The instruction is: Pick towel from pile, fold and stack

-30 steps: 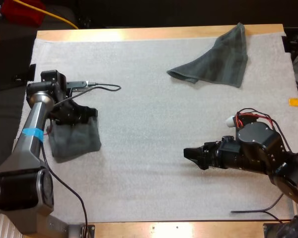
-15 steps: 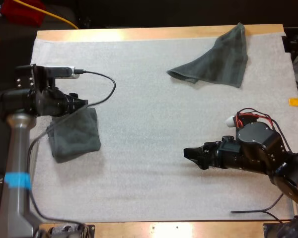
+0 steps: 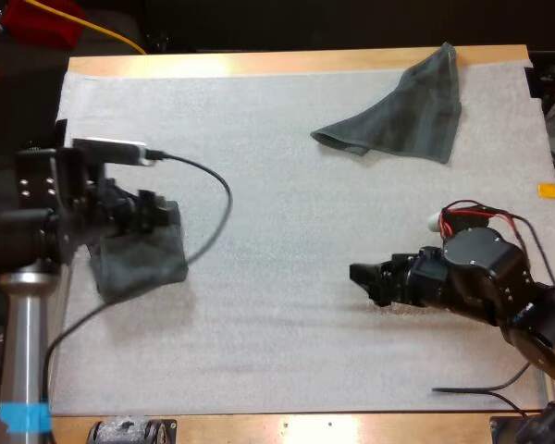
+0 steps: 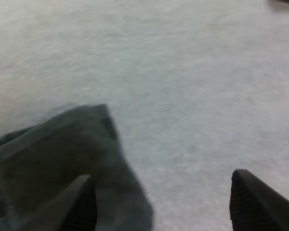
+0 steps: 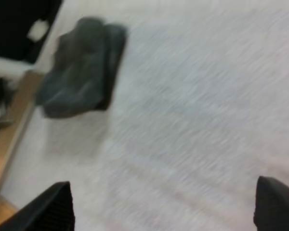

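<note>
A folded dark grey-green towel (image 3: 139, 264) lies on the mat's left side. My left gripper (image 3: 159, 215) hovers over its far edge. In the left wrist view this gripper (image 4: 166, 204) is open: one finger (image 4: 79, 204) hangs above the towel (image 4: 53, 163), the other above bare mat, neither pressing on it. A crumpled towel (image 3: 398, 116) lies at the far right of the mat. My right gripper (image 3: 363, 277) is high over the mat right of centre, pointing left. It (image 5: 161, 207) is open and holds nothing, with the folded towel (image 5: 82, 67) far ahead.
The white mat (image 3: 277, 203) covers most of the wooden table (image 3: 287, 63). A black cable (image 3: 203, 176) loops from my left arm over the mat beside the folded towel. Another thin cable (image 3: 472, 393) lies near the front right edge.
My left arm has lifted up off the folded towel, and its gripper now hangs above the towel's far edge. My right gripper has drawn back slightly to the right.
</note>
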You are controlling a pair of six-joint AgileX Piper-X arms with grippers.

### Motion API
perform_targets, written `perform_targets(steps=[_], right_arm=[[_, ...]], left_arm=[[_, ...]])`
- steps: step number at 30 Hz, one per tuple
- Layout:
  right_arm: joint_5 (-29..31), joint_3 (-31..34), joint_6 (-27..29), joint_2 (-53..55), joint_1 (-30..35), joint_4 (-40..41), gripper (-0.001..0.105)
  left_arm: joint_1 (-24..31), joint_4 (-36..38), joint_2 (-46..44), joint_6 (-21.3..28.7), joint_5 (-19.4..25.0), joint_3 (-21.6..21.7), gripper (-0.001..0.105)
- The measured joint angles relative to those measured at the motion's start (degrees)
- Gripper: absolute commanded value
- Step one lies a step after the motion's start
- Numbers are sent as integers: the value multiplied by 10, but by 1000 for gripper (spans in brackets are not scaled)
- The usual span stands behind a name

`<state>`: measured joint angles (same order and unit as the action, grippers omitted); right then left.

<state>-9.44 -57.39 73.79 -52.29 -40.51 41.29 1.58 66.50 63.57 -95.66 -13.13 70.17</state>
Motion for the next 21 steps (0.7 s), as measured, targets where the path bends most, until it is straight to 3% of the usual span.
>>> perform_targets(steps=[8, 21], right_arm=[[9, 0, 51, 0, 110, 49, 74], [11, 0, 149, 0, 295, 170, 74]], left_arm=[[-22, 17, -56, 0, 16, 0, 68], [-22, 46, -114, 0, 24, 0, 69]])
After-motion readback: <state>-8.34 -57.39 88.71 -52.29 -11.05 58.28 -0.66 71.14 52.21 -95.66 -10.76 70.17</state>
